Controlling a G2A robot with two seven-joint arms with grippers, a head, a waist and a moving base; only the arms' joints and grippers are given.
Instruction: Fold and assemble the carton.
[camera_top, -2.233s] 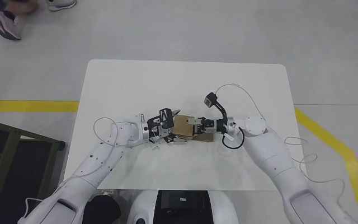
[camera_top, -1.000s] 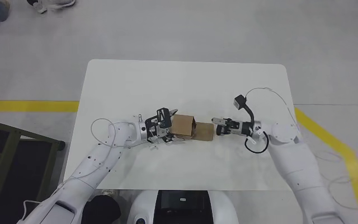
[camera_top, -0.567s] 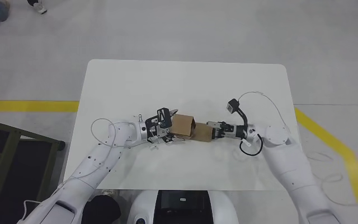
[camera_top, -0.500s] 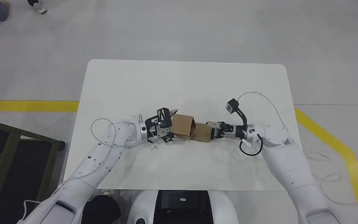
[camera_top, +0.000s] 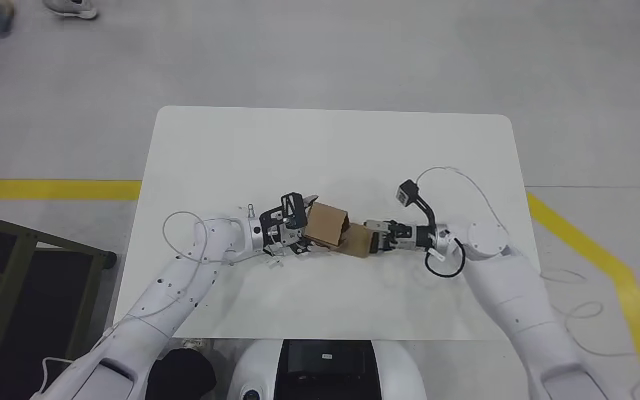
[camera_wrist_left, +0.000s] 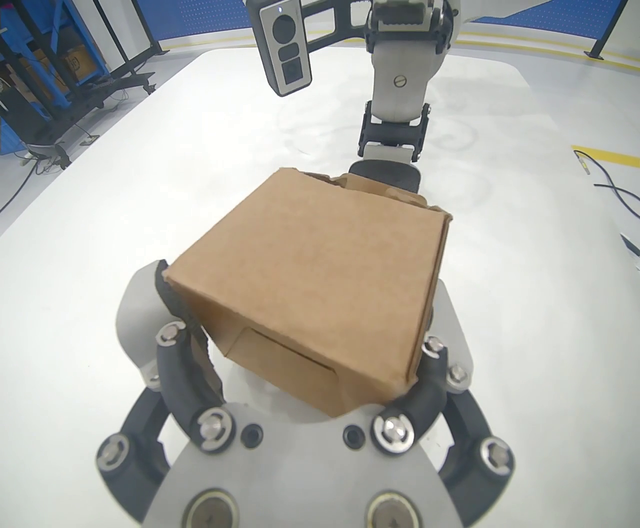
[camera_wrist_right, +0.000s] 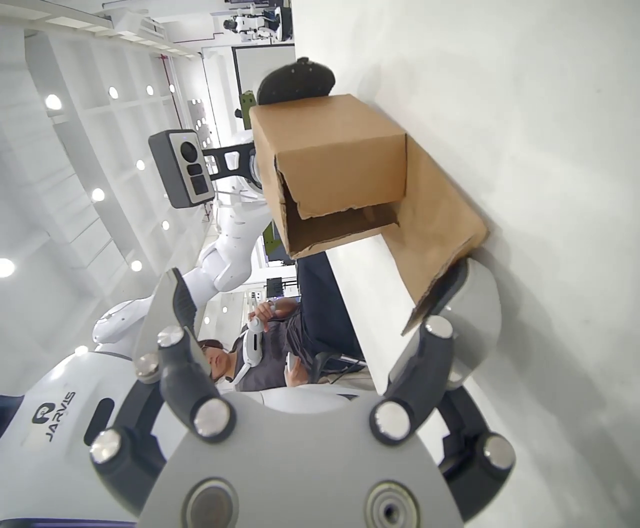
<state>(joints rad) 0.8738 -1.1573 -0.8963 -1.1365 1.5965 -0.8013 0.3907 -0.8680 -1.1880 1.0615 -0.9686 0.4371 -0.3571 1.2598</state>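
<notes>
carton (camera_top: 328, 224) sits mid-table (camera_top: 300, 150), body squared up into a sleeve. left gripper (camera_wrist_left: 300, 320) is open around its 9 o'clock end. right gripper (camera_wrist_right: 320, 285) is spread wide at 3 o'clock, one finger (camera_wrist_right: 475, 300) touching the loose flap (camera_wrist_right: 440, 235), which lies flat out. That end is open and the flap isn't folded in yet; I'd call it roughly halfway

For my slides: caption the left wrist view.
Open left pincer around a brown carton; open right pincer at its far end, white table beneath.
</notes>
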